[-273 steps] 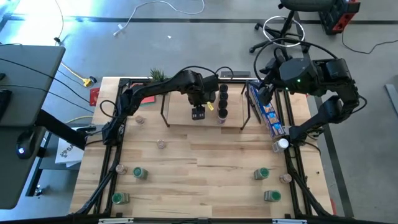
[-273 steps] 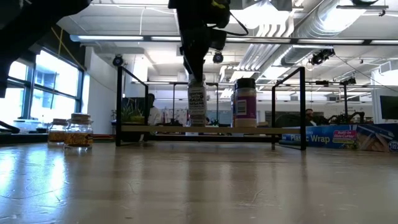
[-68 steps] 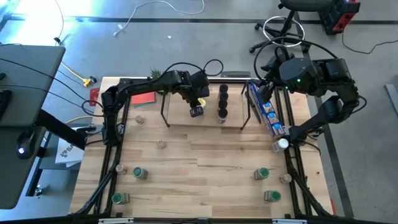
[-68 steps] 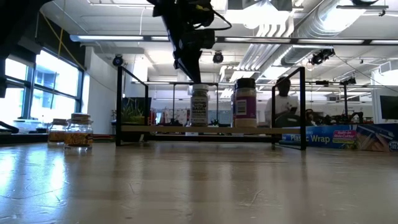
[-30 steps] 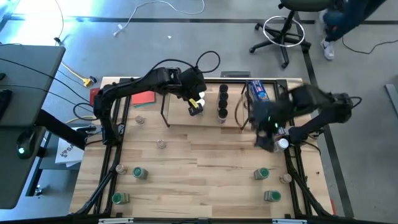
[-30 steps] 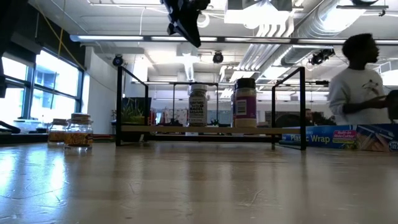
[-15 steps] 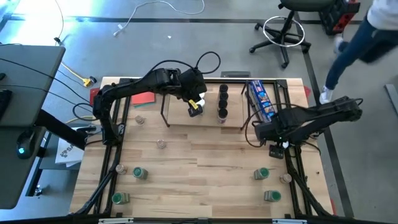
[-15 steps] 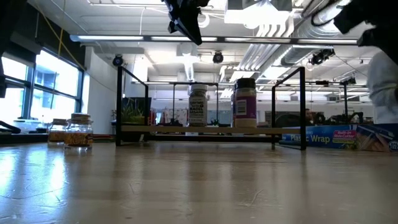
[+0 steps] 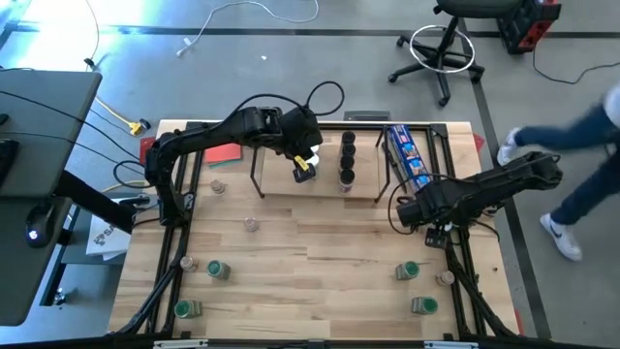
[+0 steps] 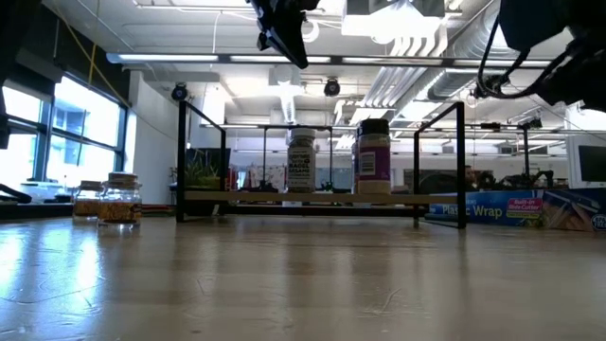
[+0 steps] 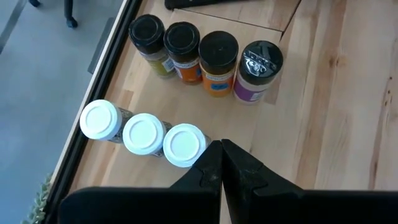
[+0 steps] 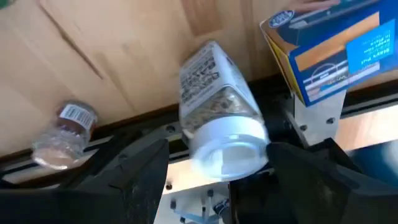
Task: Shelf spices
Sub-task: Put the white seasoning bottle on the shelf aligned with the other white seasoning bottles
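We have our right hand (image 12: 217, 180) down at the right edge of the bench (image 9: 320, 242), fingers spread wide either side of a white-lidded jar (image 12: 221, 121) that stands upright. Its long axis runs away from the hand with the lid pointing back at us, so the jaws straddle the lid end; we judge nothing is gripped yet. A blue box (image 12: 329, 46) lies just beside that jar, and a smaller jar (image 12: 62, 134) stands near it on the other side.

Our left hand (image 11: 221, 168) is clenched and empty, hovering above the shelf (image 9: 281, 184), where 3 white-lidded jars (image 11: 144, 132) stand in a touching row and 4 dark-lidded jars (image 11: 202, 53) stand in another row beyond.

The right arm is plainly nearer the jar by the blue box. It stretches low across the bench's right side, while the left arm arches high over the shelf.
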